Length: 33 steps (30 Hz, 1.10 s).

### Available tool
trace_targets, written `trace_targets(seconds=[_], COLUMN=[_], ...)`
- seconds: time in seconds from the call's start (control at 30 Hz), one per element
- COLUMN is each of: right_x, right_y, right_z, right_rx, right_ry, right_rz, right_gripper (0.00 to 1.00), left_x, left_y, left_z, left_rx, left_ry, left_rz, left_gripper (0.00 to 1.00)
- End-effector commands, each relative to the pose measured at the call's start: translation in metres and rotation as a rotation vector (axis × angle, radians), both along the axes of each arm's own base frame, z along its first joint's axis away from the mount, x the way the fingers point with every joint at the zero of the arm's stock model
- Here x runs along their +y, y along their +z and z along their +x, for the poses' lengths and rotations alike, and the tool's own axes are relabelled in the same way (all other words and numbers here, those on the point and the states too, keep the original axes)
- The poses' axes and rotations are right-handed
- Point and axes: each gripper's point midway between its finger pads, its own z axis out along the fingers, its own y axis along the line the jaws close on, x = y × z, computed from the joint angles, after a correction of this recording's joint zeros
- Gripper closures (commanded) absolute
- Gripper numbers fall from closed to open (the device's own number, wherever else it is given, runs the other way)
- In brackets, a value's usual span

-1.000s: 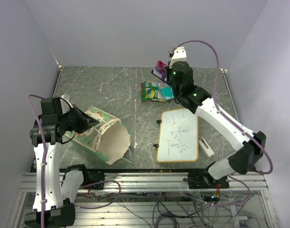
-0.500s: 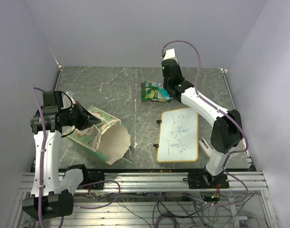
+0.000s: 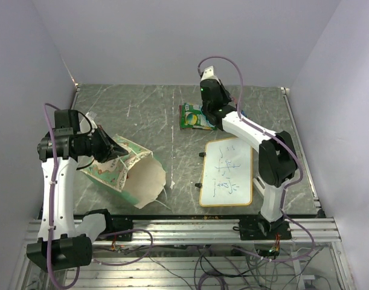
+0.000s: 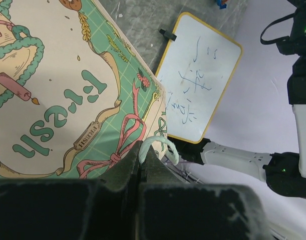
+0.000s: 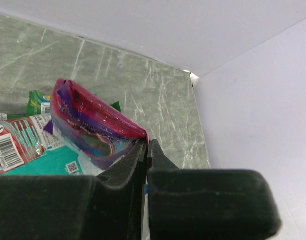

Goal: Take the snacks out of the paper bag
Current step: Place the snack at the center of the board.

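Observation:
The cream paper bag (image 3: pixel 131 172) with green patterned panels lies on its side at the left, its mouth facing the near edge. My left gripper (image 3: pixel 113 151) is shut on its pale string handle (image 4: pixel 161 142), and the printed side of the bag (image 4: pixel 57 90) fills the left wrist view. My right gripper (image 5: pixel 146 145) is shut on the edge of a glossy purple and red snack packet (image 5: pixel 87 125), held just above the green and teal packets (image 5: pixel 22 147). In the top view those packets (image 3: pixel 195 117) lie at the back centre, and the right wrist (image 3: pixel 211 93) hides the held packet.
A white whiteboard (image 3: pixel 227 171) with a yellow rim and blue writing lies right of centre; it also shows in the left wrist view (image 4: pixel 198 95). The right arm's forearm (image 3: pixel 256 136) runs over its far right corner. Walls close the back and both sides.
The right wrist has moved down, near the green packets, with the purple packet, and its elbow has folded in over the whiteboard's right side. The left arm shifted slightly, holding the bag's handle.

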Motion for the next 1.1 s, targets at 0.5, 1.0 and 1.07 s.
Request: trace_targets(seconds=[0.5,1.0,1.07], right_x=[0.059,0.103,0.111], right_y=[-0.033,-0.085,-0.091], right_z=[-0.004,-0.013,-0.015], right_rx=[0.060,0.194,0.207], right_ry=[0.041,0.095,0.101], right_rz=[0.050,0.177,0.201], right_gripper=[1.00,0.95,0.93], left_x=[-0.005,-0.006,-0.006], left_y=[0.010,0.013,0.013], left_z=[-0.008,-0.015,-0.016], left_rx=[-0.038,-0.043,-0.042], left_ry=[-0.056,-0.071,-0.073], left_rz=[-0.006,0.001,-0.001], left_gripper=[0.93,0.93,0.93])
